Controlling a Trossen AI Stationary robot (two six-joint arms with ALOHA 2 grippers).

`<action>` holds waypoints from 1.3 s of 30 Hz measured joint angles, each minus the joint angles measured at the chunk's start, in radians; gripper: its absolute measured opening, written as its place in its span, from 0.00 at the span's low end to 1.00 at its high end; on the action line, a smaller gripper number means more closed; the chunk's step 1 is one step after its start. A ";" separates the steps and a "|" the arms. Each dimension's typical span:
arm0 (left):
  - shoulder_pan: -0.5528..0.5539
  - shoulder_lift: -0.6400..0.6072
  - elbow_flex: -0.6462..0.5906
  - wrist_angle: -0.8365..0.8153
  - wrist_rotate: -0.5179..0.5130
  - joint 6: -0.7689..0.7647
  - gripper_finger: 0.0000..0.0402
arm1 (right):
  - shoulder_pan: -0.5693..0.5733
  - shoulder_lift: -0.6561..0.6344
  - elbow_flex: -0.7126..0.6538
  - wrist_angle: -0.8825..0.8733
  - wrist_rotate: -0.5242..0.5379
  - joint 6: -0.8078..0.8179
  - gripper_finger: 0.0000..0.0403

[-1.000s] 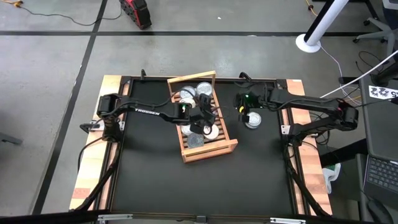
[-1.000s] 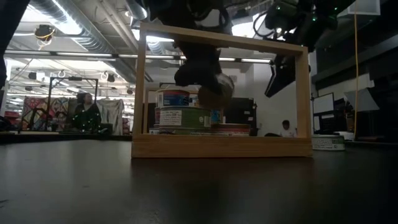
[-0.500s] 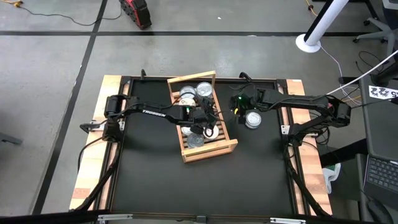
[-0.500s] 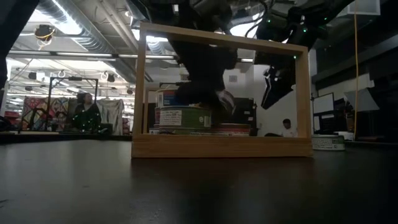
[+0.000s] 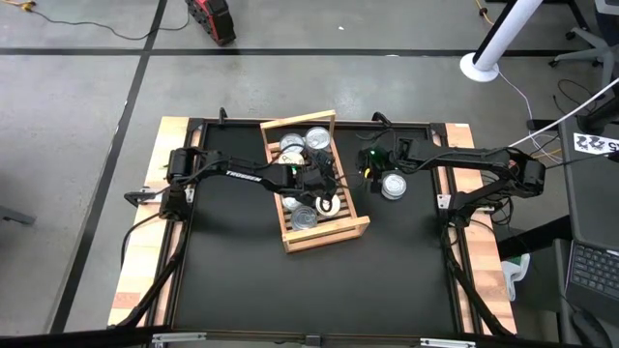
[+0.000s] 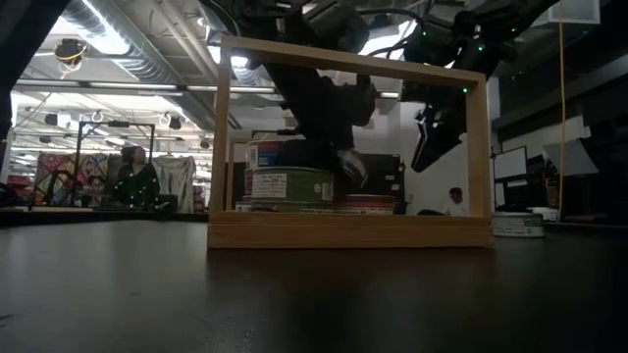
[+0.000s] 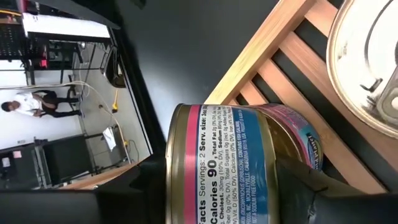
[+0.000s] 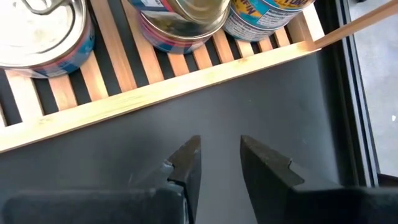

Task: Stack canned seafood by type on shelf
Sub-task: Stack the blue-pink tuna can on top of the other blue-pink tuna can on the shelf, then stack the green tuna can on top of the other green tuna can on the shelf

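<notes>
two dark arms meet over a black worktop [image 5: 242, 280], seen from above. shelf [image 5: 350, 228]: a light wooden slatted rack, slightly skewed, at about 12 o'clock from the worktop's centre, carrying most of the canned seafood. left tool [image 5: 320, 187]: over the middle of the shelf, its fingers [image 7: 305, 180] closed around a blue-and-pink-labelled tin [image 7: 217, 168] whose side print is legible in the left wrist view; a second tin with the same label lies directly behind it on the slats, and a silver-lidded tin [image 7: 367, 62] sits near. right tool [image 8: 219, 158]: hanging just outside the shelf's 3 o'clock rail, fingers parted and holding nothing. lone silver-lidded can [image 5: 393, 184]: on the worktop, at 3 o'clock from the shelf, just beside the right tool.
</notes>
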 joint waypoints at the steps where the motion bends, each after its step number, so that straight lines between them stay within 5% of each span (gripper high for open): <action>1: 0.000 0.000 0.000 0.002 0.002 -0.004 0.50 | 0.000 0.000 0.000 0.000 0.000 0.000 0.28; 13: 0.001 0.004 -0.001 0.013 0.011 -0.081 0.68 | 0.000 0.000 0.000 -0.001 -0.003 0.000 0.28; 39: -0.042 -0.010 -0.002 0.006 0.007 -0.176 0.69 | 0.000 0.000 0.000 -0.007 -0.122 0.000 0.28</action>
